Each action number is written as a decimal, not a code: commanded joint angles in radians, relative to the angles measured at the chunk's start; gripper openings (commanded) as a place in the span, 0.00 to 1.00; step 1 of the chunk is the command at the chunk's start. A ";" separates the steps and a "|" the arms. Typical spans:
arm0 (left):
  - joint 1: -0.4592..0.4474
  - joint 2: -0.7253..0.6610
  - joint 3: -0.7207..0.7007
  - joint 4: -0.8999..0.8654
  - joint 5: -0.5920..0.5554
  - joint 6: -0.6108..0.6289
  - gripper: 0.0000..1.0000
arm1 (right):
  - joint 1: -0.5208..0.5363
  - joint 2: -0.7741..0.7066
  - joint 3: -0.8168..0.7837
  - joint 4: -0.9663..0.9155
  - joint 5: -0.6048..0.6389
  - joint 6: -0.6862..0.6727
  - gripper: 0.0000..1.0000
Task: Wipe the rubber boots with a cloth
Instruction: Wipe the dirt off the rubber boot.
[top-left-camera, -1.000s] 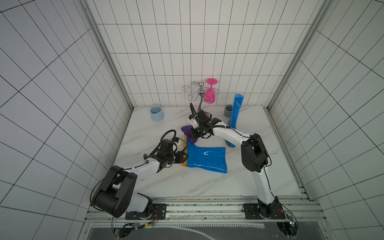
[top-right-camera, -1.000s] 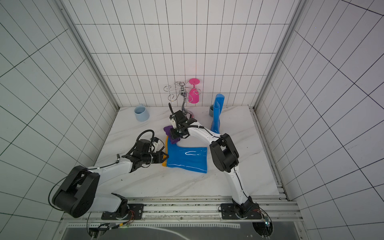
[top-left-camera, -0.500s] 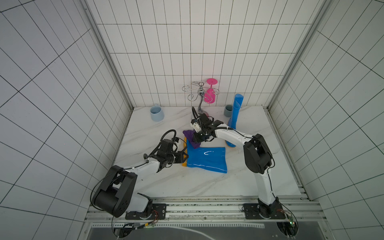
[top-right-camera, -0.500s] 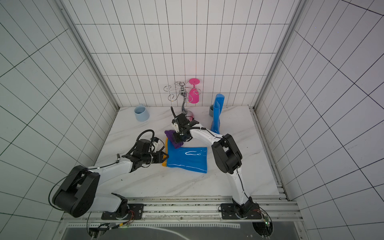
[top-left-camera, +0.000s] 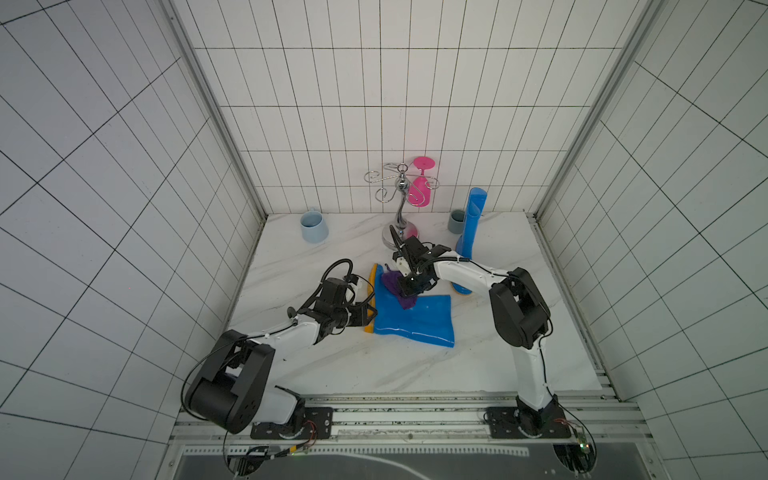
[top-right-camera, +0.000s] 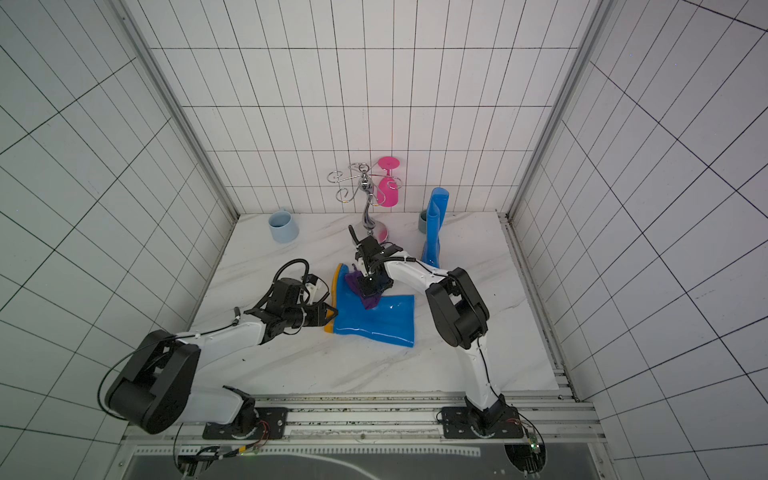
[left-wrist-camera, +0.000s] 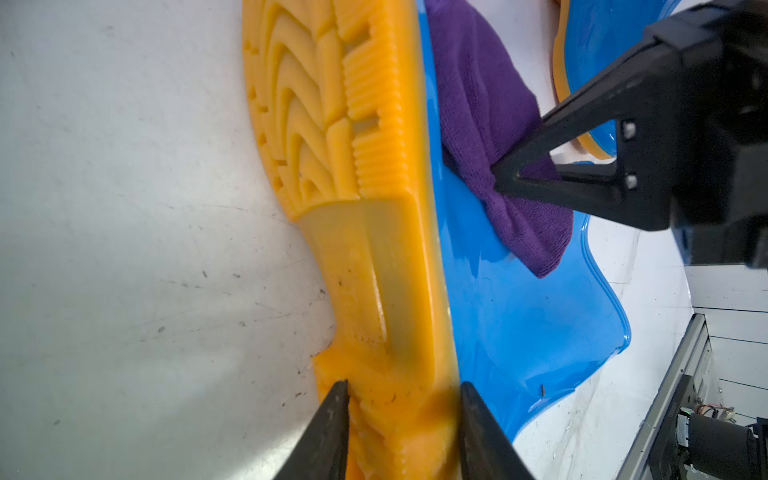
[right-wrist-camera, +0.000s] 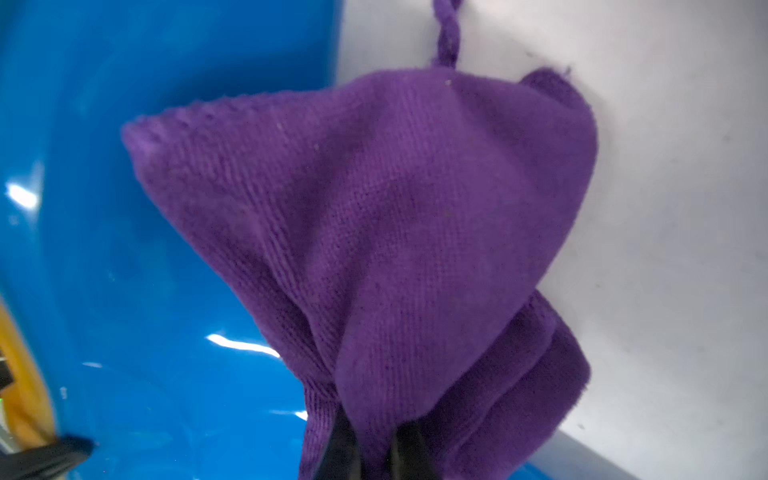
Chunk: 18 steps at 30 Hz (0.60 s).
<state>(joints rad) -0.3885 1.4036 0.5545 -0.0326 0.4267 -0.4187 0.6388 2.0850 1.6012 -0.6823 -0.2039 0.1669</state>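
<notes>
We look down into a white-tiled booth where two robot arms reach over a pale marble tabletop (top-left-camera: 332, 365).

One blue boot, the lying boot (top-left-camera: 415, 320), rests on its side near the middle of the tabletop. Its leg part points toward the right arm (top-left-camera: 469, 276) and its orange sole (top-left-camera: 372, 286) faces the left arm (top-left-camera: 291, 336).

In the left wrist view the left jaws stand on either side of the heel end of that sole (left-wrist-camera: 374, 249), touching it on both sides and clamped on the heel.

The right jaws are clenched on a bunched purple cloth (top-left-camera: 407, 302). In the right wrist view, folds of the cloth (right-wrist-camera: 395, 208) are pinched between the two dark tips. The cloth drapes over the foot and ankle part of the lying boot and touches its glossy blue surface. One edge of it reaches the tabletop beside the boot.

The second boot, the standing boot (top-left-camera: 471, 224), is upright near the back wall, its toe close to the leg end of the lying one. In both top views a small grey cup (top-left-camera: 456, 221) sits just beside it.

A silver wire rack (top-left-camera: 400, 199) stands at the back centre. A pink glass (top-left-camera: 419, 191) hangs upside down from it.

A light blue mug (top-left-camera: 313, 226) sits in the back corner on the left arm's side.
</notes>
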 joint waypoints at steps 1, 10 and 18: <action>0.005 0.052 -0.008 -0.069 -0.038 0.012 0.41 | -0.043 -0.056 -0.088 -0.123 0.088 -0.021 0.00; 0.010 0.058 -0.007 -0.070 -0.034 0.011 0.41 | -0.156 -0.186 -0.268 -0.131 0.143 -0.014 0.00; 0.011 0.061 -0.006 -0.069 -0.025 0.012 0.41 | -0.243 -0.304 -0.347 -0.126 0.116 -0.028 0.00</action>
<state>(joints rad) -0.3813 1.4231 0.5659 -0.0269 0.4431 -0.4187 0.4141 1.8202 1.2865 -0.7582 -0.0906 0.1650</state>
